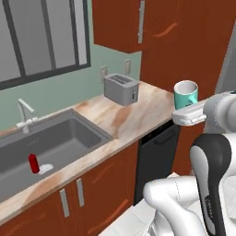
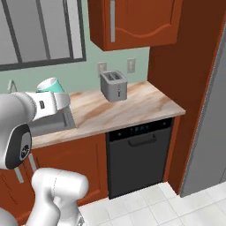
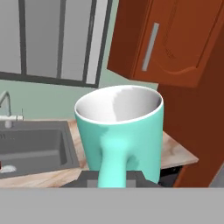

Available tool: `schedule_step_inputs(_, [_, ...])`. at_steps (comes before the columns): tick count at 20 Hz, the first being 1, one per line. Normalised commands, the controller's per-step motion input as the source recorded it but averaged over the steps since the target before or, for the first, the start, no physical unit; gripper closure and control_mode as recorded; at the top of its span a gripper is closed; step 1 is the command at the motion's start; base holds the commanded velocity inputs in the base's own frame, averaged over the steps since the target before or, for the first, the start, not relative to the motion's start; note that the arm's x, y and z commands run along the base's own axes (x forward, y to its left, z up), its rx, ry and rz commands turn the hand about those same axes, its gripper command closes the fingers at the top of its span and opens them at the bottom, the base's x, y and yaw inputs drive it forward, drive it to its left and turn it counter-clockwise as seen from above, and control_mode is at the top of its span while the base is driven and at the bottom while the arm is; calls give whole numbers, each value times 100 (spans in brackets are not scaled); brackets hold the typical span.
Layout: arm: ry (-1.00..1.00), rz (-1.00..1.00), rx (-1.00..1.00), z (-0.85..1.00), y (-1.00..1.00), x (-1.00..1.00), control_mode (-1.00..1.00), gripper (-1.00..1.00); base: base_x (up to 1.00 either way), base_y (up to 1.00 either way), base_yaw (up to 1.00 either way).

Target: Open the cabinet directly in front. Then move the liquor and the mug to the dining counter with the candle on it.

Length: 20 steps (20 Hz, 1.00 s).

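Jaws clamped on the teal mug [image 3: 120, 131], carried upright in the air in front of the marble counter [image 1: 124, 120]. Behind stand a toaster [image 1: 121, 88], grey sink [image 1: 46, 147], window [image 1: 41, 37], and the closed wall cabinet [image 2: 137, 22].

Mug [image 3: 120, 131] base hidden behind tool, cabinet [image 1: 138, 23] cropped at top

Kitchen: sink [image 1: 69, 138], toaster [image 1: 121, 89], dishwasher [image 2: 141, 154], wood cabs.
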Motion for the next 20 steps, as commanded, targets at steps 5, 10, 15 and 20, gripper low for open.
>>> schedule_step_inputs(5, [0,0,0,0,0,0,100,100,-10,0,-33])
schedule_step_inputs(10, [0,0,0,0,0,0,100,100,-10,0,-33])
schedule_step_inputs(15, [0,0,0,0,0,0,100,100,-8,0,-33])
schedule_step_inputs(20, [0,0,0,0,0,0,100,100,-10,0,-33])
